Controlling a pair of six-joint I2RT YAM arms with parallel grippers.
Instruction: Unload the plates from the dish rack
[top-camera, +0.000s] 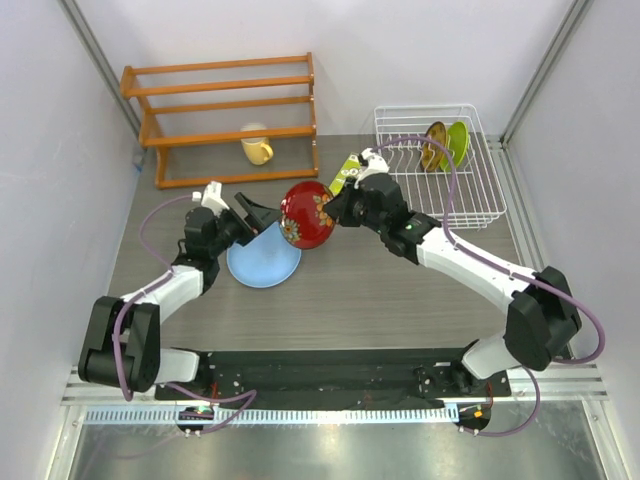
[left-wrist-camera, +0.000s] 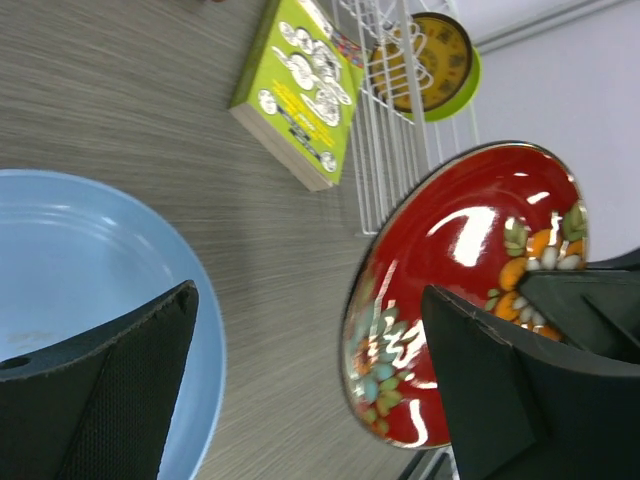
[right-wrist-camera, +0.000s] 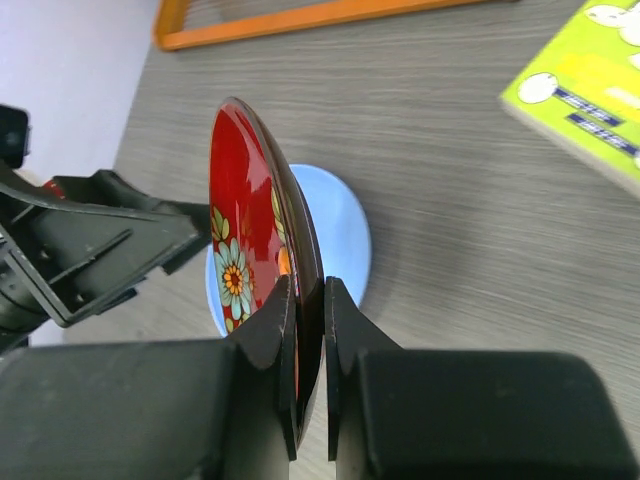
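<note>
Closest in the right wrist view: right gripper (right-wrist-camera: 310, 290), clenched on the lower edge of the dark red patterned plate (right-wrist-camera: 245, 200), one black finger pressed against each face. Holds that plate on edge, upright, off the table (top-camera: 380, 290) and in front of the light blue plate (right-wrist-camera: 340, 225). Reaches from the right base with the arm stretched low and leftward across the table, elbow bent, wrist aimed at the other arm.

Facing it at mid-table: left gripper (left-wrist-camera: 310, 300), jaws spread wide and grasping nothing. Hangs with one finger over the light blue plate and the other just beside the red plate's flowered face; cannot tell whether touching. Left arm folded, forearm angled up and rightward from its base.

Flat on the table beneath the left gripper: the light blue plate. Standing together between the prongs at the far end of the white wire dish rack (top-camera: 470, 190): amber plate (top-camera: 435, 145) and lime green plate (top-camera: 458, 142), well apart from both grippers. Lying just beside the rack's left side: green book (left-wrist-camera: 300, 90). Far left, at the orange wooden shelf rack (top-camera: 225, 95): yellow mug (top-camera: 257, 148).
</note>
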